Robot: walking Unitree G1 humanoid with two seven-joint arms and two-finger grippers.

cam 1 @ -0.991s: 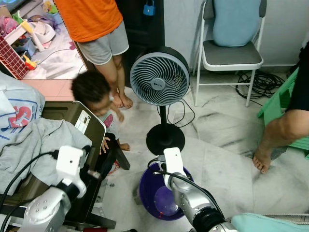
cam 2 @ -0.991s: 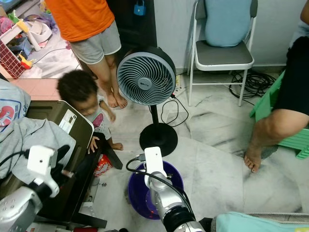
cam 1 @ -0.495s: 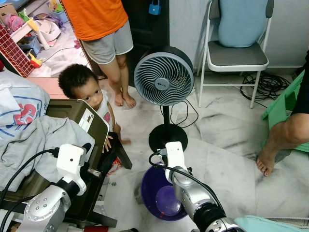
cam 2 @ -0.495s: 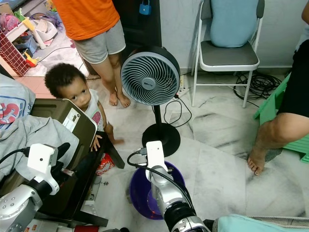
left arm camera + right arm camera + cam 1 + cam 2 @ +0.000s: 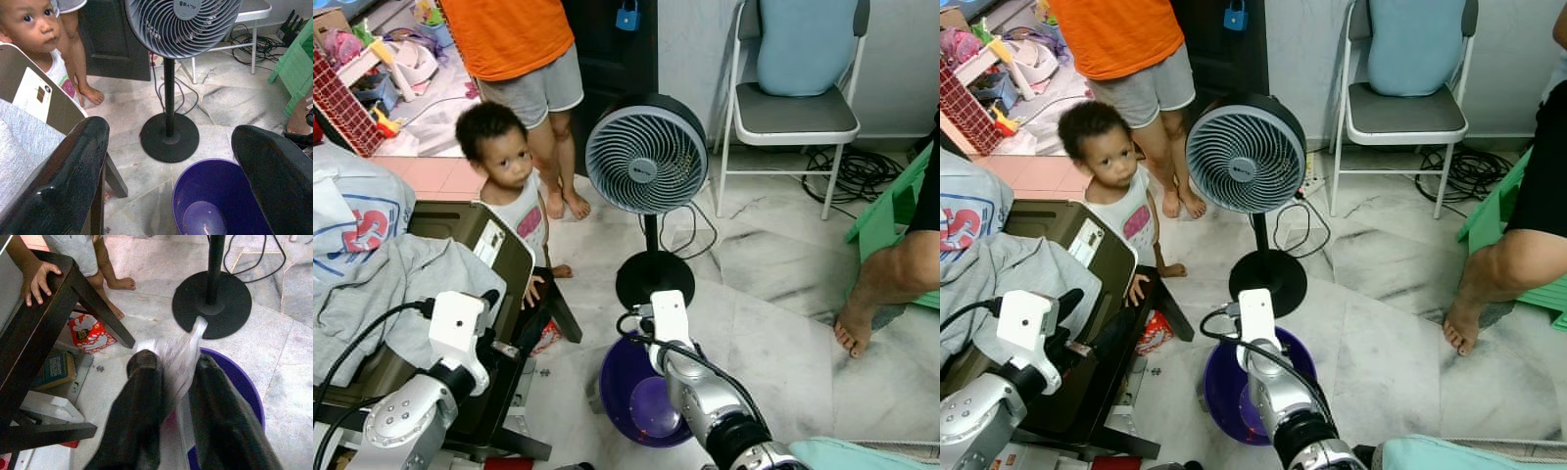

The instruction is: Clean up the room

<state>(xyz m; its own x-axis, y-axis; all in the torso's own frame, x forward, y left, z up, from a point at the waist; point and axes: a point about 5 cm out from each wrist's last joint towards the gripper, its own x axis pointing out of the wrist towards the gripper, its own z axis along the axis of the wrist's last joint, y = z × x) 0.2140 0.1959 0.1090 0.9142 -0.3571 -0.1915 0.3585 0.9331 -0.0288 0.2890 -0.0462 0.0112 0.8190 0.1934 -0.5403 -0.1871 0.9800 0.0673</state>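
Observation:
My right gripper (image 5: 176,360) is shut on a white crumpled sheet (image 5: 188,340), which sticks out between its two black fingers. It hangs over the far rim of a purple basin (image 5: 628,384) on the marble floor, just in front of the fan's round base. The right arm (image 5: 693,384) reaches down over that basin. My left gripper (image 5: 171,133) is open, its fingers (image 5: 73,166) spread wide with nothing between them. It hovers by the dark table's edge, facing the basin (image 5: 215,193) and the fan.
A standing fan (image 5: 644,162) rises behind the basin. A small child (image 5: 505,162) holds the dark table (image 5: 499,392), which is piled with grey clothes (image 5: 401,284). A person in orange (image 5: 514,49) stands behind. A folding chair (image 5: 793,108), cables (image 5: 847,166) and a bare foot (image 5: 850,331) are at the right.
The child has straightened up and lifted its head beside the table. The camera shifted slightly. Both grippers stay about where they were, the right one still holding the white sheet.

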